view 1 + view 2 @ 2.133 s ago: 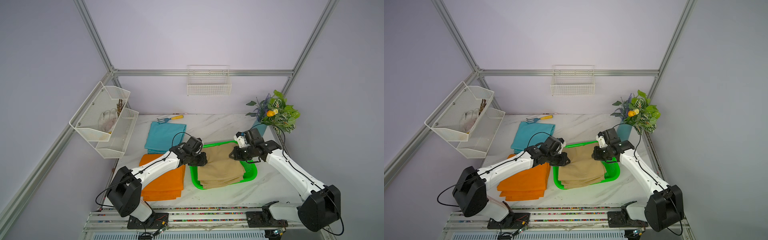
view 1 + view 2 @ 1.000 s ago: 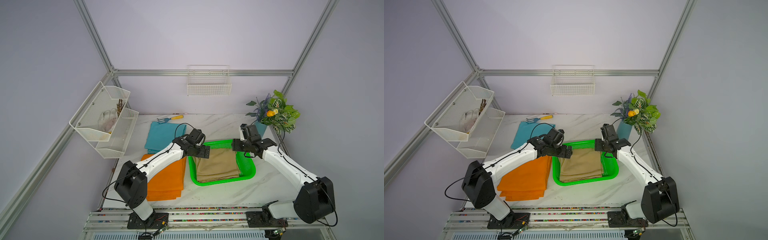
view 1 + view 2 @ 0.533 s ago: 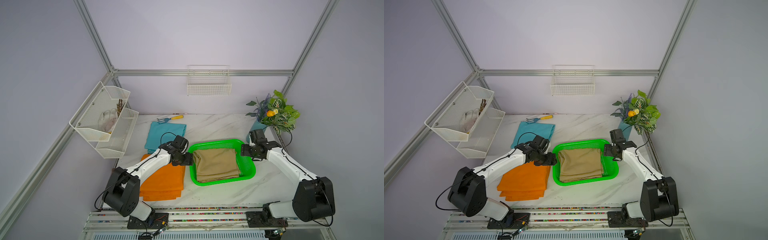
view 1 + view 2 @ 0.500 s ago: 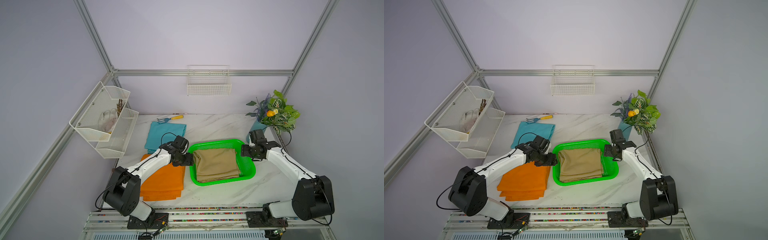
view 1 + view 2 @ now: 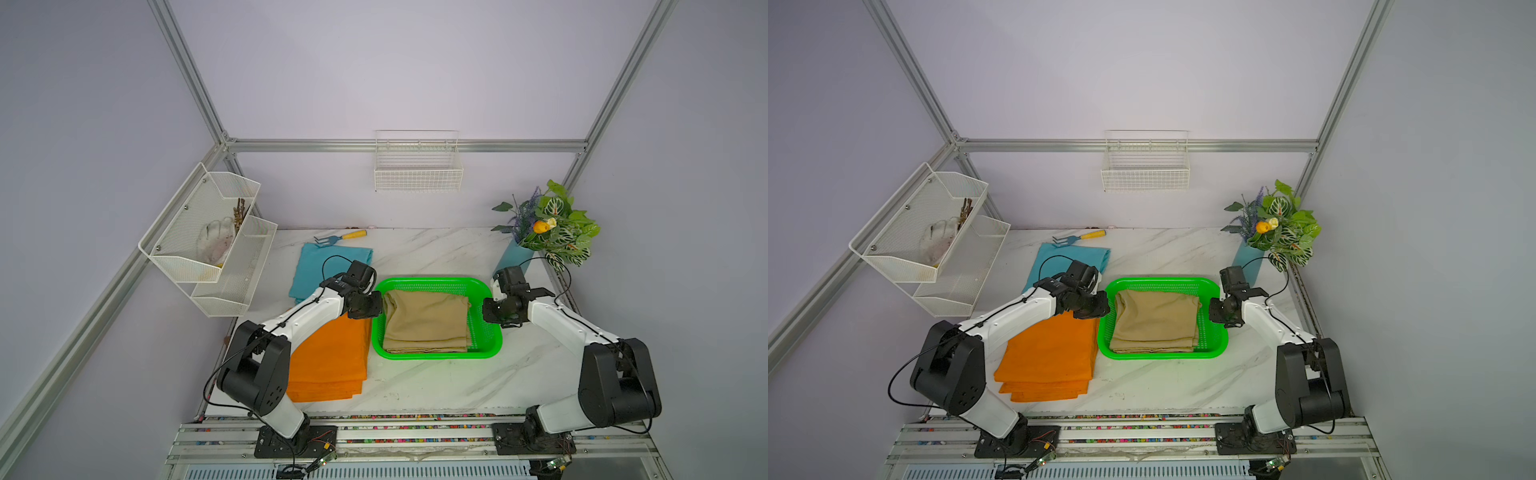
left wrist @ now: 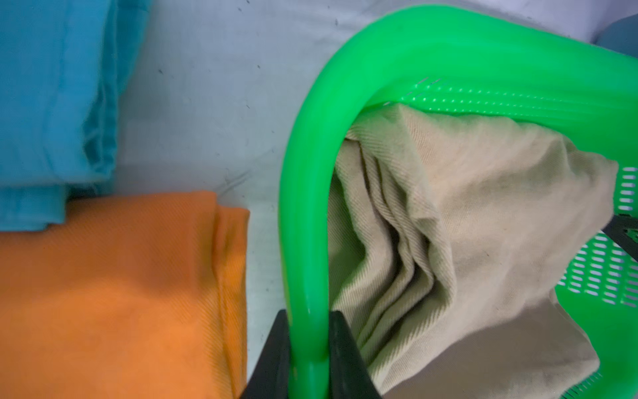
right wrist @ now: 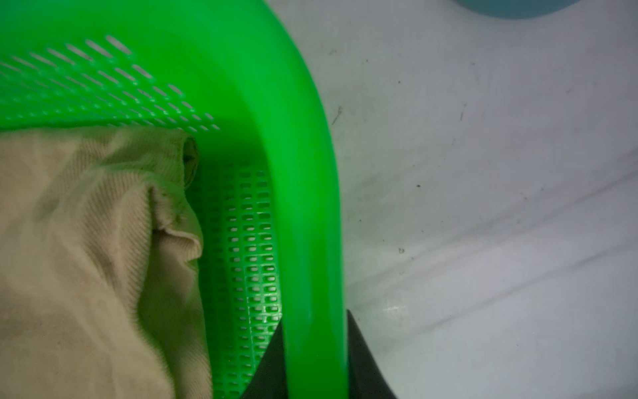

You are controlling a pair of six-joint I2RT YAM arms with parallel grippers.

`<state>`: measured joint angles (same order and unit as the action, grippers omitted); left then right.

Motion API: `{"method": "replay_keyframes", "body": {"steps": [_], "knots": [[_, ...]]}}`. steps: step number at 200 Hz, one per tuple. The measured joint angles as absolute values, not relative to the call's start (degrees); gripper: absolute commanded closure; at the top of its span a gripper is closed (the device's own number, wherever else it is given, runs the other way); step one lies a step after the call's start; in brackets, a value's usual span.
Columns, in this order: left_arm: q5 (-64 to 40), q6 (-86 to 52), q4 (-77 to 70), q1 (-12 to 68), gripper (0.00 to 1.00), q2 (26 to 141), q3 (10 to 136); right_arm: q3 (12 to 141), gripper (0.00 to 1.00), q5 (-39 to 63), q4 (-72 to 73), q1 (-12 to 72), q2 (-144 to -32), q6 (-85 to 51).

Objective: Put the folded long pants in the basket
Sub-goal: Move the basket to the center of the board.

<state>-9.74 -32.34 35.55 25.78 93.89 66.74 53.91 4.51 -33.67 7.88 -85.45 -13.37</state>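
Observation:
The green basket (image 5: pixel 436 355) (image 5: pixel 1163 355) sits mid-table with the tan folded long pants (image 5: pixel 426 322) (image 5: pixel 1156 320) lying inside it. The orange pants (image 5: pixel 328 361) (image 5: pixel 1046 357) lie flat on the table left of the basket. The light blue pants (image 5: pixel 316 270) (image 5: pixel 1054 259) lie behind them. My left gripper (image 5: pixel 376 305) (image 6: pixel 309 312) is shut on the basket's left rim (image 6: pixel 303 214). On the opposite side, my right gripper (image 5: pixel 488 311) (image 7: pixel 314 316) is shut on the right rim (image 7: pixel 303 193).
A white wire basket (image 5: pixel 417 170) hangs on the back wall. A white mesh rack (image 5: pixel 208 241) is fixed to the left wall. A small garden fork (image 5: pixel 340 237) lies at the table's back. A plant in a blue vase (image 5: pixel 544 224) stands at the back right.
Both grippers let go of the tan pants, which now lie in the basket. They moved out to the basket's left and right rims and closed on them.

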Motion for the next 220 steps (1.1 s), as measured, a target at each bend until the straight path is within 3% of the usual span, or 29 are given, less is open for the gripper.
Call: {"method": "replay_keyframes", "body": {"steps": [54,76,99,105,118,125,128,220], "knots": [[-8.1,-29.1,35.7,21.3,0.93,106.0,81.2,64.8,0.78,5.8,-29.8,7.6,-96.9,-15.4],[-7.8,-28.0,36.4,20.1,0.87,111.6,88.8,71.0,0.66,5.2,-28.8,7.3,-102.5,-17.0],[-7.5,-27.9,37.6,20.0,0.66,114.0,92.4,75.0,0.42,4.5,-27.4,7.2,-105.8,-19.7],[-7.4,-27.8,37.9,20.1,0.53,114.2,92.6,75.2,0.36,4.7,-27.0,7.2,-105.9,-20.3],[-7.9,-27.9,38.3,20.4,0.24,114.3,93.0,75.5,0.09,5.0,-26.9,7.8,-105.9,-21.5],[-8.0,-27.8,38.6,20.7,0.03,114.3,93.3,75.7,0.02,5.1,-26.7,8.3,-105.8,-22.1],[-8.0,-27.9,38.7,20.7,0.00,114.3,93.4,75.7,0.01,5.1,-26.7,8.5,-105.8,-22.3],[-0.6,-25.9,40.2,19.1,0.00,108.9,95.0,73.7,0.01,-0.7,-30.5,14.2,-95.8,-24.2]]}}
